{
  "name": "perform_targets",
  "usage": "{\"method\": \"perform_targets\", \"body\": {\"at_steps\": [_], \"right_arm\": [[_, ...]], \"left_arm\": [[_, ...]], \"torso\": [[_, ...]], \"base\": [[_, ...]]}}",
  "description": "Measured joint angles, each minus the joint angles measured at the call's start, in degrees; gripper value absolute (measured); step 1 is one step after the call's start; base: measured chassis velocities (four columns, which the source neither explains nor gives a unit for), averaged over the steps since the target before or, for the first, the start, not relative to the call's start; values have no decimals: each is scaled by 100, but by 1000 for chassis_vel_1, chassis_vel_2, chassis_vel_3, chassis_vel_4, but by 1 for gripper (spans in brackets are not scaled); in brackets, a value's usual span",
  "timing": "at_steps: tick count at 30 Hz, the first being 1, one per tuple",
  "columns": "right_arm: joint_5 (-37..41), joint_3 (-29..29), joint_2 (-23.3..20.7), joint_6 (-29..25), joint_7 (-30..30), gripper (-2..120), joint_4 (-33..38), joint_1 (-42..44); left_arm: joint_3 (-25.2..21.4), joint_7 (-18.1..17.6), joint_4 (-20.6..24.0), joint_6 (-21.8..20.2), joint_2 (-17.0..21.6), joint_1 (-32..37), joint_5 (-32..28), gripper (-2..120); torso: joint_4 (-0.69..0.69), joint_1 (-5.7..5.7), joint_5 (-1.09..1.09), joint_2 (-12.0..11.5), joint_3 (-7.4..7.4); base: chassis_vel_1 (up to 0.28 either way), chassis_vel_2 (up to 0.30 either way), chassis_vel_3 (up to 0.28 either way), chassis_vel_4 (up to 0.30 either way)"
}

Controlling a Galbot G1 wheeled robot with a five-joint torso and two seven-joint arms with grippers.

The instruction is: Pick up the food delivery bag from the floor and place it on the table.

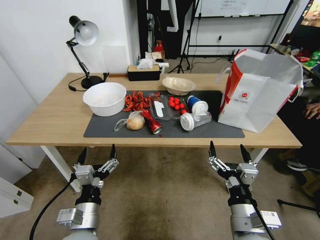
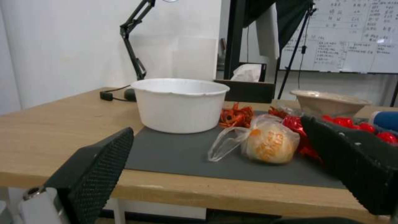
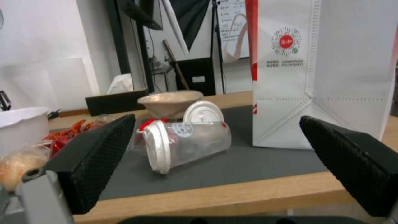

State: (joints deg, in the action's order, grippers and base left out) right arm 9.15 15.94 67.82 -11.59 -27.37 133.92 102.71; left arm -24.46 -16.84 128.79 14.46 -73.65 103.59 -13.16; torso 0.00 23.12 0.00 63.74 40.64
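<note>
The food delivery bag (image 1: 263, 91) is stood upright on the table (image 1: 50, 123), beyond the spread, empty jaws of the right gripper (image 1: 229, 152); the left gripper (image 1: 97, 154) is likewise released.

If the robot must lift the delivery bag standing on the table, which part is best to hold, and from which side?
Probably a white strap handle at the open top of the food delivery bag, approached from above. The bag stands upright, tall and wide, so its thin, flat walls look hard to pinch. The open right tool hovers nearest, below the table edge.
</note>
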Motion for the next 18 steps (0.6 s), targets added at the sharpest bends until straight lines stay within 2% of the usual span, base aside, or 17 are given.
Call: {"method": "perform_targets", "body": {"at_steps": [18], "right_arm": [[-136,-72,136,1,-17,100,-77,65]], "left_arm": [[-3,-2,-27,-128,65,-55,-37,100]], "torso": [[0,0,0,0,0]], "base": [[0,0,0,0]]}}
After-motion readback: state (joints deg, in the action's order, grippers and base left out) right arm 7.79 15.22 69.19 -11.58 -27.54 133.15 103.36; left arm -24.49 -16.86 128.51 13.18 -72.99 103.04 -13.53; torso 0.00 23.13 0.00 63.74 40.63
